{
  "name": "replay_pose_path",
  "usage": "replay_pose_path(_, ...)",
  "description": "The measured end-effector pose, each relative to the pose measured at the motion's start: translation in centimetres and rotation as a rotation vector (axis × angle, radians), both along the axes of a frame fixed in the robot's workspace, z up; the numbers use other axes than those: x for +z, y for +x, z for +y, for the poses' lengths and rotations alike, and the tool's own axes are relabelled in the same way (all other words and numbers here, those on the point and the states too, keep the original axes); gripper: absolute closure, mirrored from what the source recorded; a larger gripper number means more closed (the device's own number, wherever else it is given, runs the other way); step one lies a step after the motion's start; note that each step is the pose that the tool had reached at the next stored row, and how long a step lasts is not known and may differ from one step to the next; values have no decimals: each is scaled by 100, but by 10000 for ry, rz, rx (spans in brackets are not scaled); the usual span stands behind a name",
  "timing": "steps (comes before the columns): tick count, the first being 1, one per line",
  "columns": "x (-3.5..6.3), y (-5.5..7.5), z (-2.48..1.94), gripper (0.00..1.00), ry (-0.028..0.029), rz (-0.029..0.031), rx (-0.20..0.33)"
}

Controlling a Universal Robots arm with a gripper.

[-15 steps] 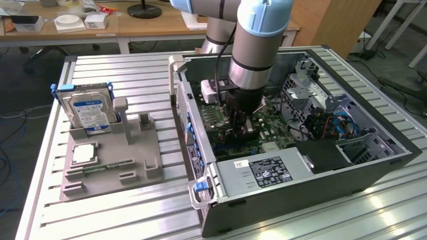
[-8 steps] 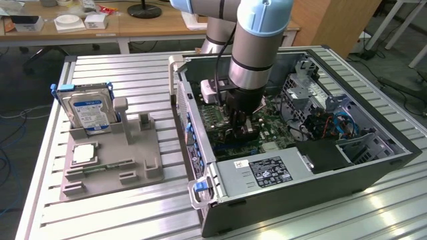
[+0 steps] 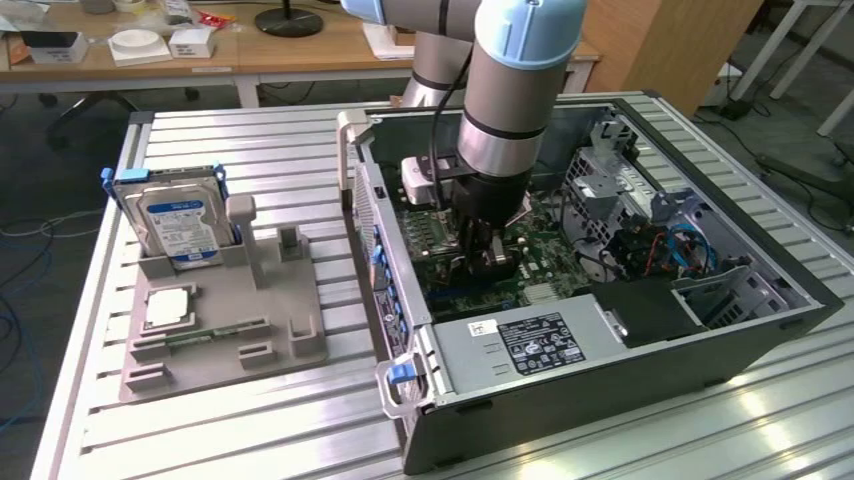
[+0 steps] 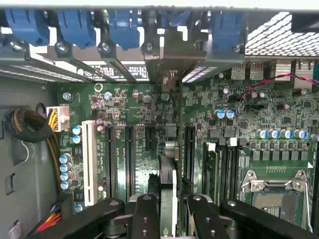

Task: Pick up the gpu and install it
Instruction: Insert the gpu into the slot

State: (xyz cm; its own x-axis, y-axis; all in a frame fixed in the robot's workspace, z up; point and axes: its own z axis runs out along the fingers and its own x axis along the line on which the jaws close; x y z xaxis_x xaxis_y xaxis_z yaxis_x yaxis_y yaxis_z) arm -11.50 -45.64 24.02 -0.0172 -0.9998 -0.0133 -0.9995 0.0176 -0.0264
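The gpu [image 4: 167, 172] shows edge-on in the wrist view as a thin grey-dark slab between my two black fingers [image 4: 145, 211]. It runs from them toward the metal bracket wall with blue latches [image 4: 75, 25]. It stands among the long black slots of the green motherboard [image 4: 134, 114]. Whether it sits fully in a slot I cannot tell. My gripper [image 4: 169, 204] is shut on the gpu. In the exterior view the gripper [image 3: 487, 258] reaches straight down into the open computer case [image 3: 747, 330], just above the motherboard [image 3: 541, 250].
A white slot [image 4: 89, 162] and a cable bundle [image 4: 30, 127] lie to one side of the card, with a CPU socket [image 4: 276, 191] on the other. Outside the case, a grey fixture [image 3: 227, 330] holds a hard drive [image 3: 180, 225] and a memory stick [image 3: 200, 335]. The power supply [image 3: 521, 345] fills the case's near end.
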Motion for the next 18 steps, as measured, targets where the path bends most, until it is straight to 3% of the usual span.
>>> replay_pose_path(18,-11,1,6,74,-4,1,20)
